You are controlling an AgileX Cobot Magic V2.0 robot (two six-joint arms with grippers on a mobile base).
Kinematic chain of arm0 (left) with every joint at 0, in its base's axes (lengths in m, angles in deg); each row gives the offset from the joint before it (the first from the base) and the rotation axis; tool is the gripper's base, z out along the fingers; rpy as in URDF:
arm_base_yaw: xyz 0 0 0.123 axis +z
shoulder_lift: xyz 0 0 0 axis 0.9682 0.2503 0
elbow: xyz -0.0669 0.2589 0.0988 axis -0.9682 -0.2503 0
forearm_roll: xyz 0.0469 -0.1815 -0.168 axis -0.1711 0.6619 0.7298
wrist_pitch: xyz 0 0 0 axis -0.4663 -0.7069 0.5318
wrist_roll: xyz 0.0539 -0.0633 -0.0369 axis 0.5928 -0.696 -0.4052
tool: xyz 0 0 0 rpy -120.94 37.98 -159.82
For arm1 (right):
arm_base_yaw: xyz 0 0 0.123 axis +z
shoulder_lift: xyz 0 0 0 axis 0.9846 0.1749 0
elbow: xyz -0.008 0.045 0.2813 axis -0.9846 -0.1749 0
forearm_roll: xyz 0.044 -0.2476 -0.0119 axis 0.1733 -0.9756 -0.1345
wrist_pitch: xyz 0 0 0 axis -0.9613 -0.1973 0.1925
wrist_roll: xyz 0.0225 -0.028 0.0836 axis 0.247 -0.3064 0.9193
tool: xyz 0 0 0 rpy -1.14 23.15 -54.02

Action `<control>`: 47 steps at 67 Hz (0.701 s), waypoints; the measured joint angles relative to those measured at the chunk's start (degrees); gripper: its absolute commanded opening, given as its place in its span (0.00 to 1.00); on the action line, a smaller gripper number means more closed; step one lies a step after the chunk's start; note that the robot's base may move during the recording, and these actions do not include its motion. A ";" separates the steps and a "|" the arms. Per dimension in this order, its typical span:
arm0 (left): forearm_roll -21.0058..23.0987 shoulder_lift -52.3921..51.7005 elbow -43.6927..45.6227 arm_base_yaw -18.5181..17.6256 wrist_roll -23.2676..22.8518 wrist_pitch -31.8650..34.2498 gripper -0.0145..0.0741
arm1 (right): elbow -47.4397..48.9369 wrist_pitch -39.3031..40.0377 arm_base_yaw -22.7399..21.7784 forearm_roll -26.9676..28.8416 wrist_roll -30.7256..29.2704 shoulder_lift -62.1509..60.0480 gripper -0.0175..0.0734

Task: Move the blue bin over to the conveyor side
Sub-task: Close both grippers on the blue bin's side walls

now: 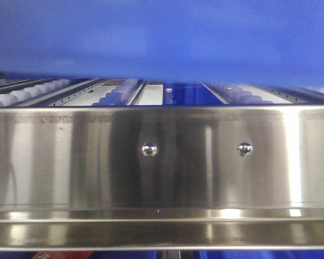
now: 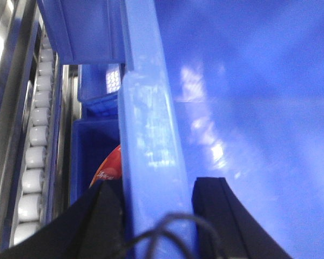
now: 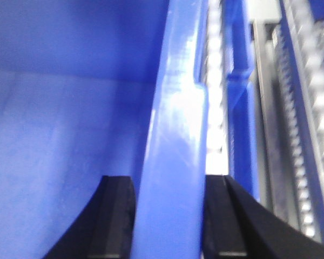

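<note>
- Two claws, both clamped on the blue bin [image 1: 162, 38], one on each side rim.
- Left gripper [image 2: 159, 186]: black fingers [image 2: 110, 205] pressed against either face of the thick rim [image 2: 148, 108], which runs straight ahead between them; a thin dark cable [image 2: 167, 224] loops across just below the tips.
- Right gripper [image 3: 167, 183]: fingers [image 3: 116, 216] closed on the opposite rim [image 3: 175, 124] in the same way.
- Bin interior: smooth glossy blue wall and floor on the inner side of each claw.
- Outer side of the left claw: a second blue crate [image 2: 86, 143] with red contents [image 2: 109, 168], then white rollers [image 2: 35, 135].
- Outer side of the right claw: more rollers [image 3: 313, 108].
- Front view: bin sits above the steel roller rack [image 1: 162, 178], fronted by two screws [image 1: 149, 149].
</note>
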 measured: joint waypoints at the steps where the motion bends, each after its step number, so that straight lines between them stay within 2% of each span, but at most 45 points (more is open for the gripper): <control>1: 0.00 -0.07 0.00 0.00 0.00 -0.12 0.15 | -0.11 0.00 0.00 0.14 0.00 -0.11 0.11; 14: 1.06 -0.55 0.00 0.00 0.74 -2.52 0.15 | -0.20 1.67 0.00 -0.35 0.11 -2.67 0.11; 26: 2.33 -0.24 0.00 -0.67 1.09 -2.16 0.14 | -0.24 2.05 0.00 -1.53 0.11 -3.47 0.11; 36: 0.09 1.20 0.00 -3.96 1.09 -2.03 0.14 | -0.24 2.97 0.00 -2.36 0.11 -3.47 0.11; 47: -6.25 3.63 0.00 -9.60 -1.45 -1.90 0.14 | -0.24 4.02 0.00 -3.93 -0.11 -3.47 0.11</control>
